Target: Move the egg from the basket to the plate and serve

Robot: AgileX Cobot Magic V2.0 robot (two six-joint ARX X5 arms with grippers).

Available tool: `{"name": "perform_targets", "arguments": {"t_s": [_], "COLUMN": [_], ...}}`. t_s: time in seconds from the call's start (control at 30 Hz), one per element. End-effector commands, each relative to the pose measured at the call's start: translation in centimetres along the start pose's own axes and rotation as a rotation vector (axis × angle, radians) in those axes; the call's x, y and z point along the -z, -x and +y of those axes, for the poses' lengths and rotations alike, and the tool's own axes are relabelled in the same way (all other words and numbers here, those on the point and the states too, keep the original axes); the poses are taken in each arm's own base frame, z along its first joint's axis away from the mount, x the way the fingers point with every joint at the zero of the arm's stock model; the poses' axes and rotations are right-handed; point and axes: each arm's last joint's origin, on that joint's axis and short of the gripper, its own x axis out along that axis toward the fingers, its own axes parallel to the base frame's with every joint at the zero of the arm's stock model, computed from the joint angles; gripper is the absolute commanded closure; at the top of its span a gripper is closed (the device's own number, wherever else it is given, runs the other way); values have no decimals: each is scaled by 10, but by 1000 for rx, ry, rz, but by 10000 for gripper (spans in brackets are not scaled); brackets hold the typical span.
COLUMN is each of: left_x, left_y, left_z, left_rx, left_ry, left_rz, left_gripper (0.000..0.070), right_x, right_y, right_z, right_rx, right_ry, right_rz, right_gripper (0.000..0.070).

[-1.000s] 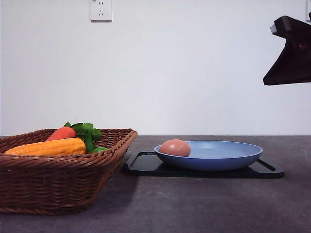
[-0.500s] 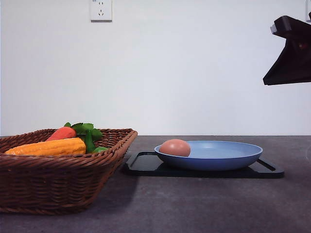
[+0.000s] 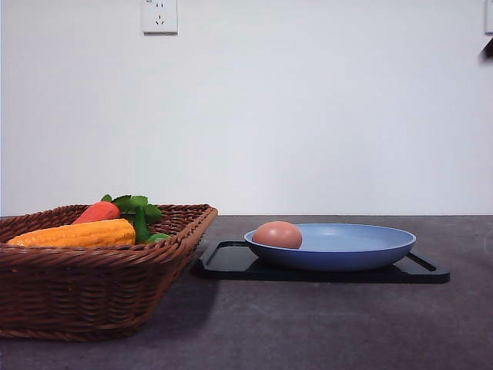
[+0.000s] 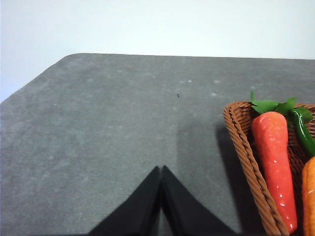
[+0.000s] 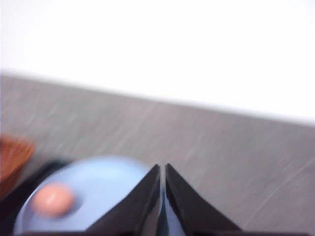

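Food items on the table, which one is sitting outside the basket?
The egg. It rests on the blue plate, near its left rim, while the carrot and corn cob lie in the wicker basket.

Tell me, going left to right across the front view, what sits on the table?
Corn cob → carrot → both in the wicker basket → egg, at the left edge of the blue plate, which rests on a black tray.
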Motion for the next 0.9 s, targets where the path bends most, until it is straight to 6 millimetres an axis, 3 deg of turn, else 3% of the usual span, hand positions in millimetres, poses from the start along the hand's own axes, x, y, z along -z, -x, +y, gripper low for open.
{"name": "perform_targets", "arguments": {"t_s": [0.0, 0.13, 0.27, 0.63, 0.77, 0.87], "left_x": [8, 8, 8, 8, 8, 8], "left_y": [-2, -2, -2, -2, -2, -2], "left_z": [0, 0, 0, 0, 0, 0], "left_rx": [0, 0, 0, 0, 0, 0], "left_ry": [-4, -4, -4, -4, -4, -4], "left_rz": [14, 14, 14, 14, 14, 14], "left_gripper": [700, 700, 700, 700, 700, 700], "right_x": [-3, -6, 8, 81, 99, 99], "right_y": [10, 27, 30, 18, 19, 20], "right_z": [-7, -22, -30, -33, -30, -31], "right_rx": [61, 209, 283, 102, 69, 85], "right_ry": [49, 21, -27, -163, -255, -256], "right_rz": [-63, -164, -171, 50, 177, 191], "right_gripper": [700, 700, 700, 700, 700, 700]}}
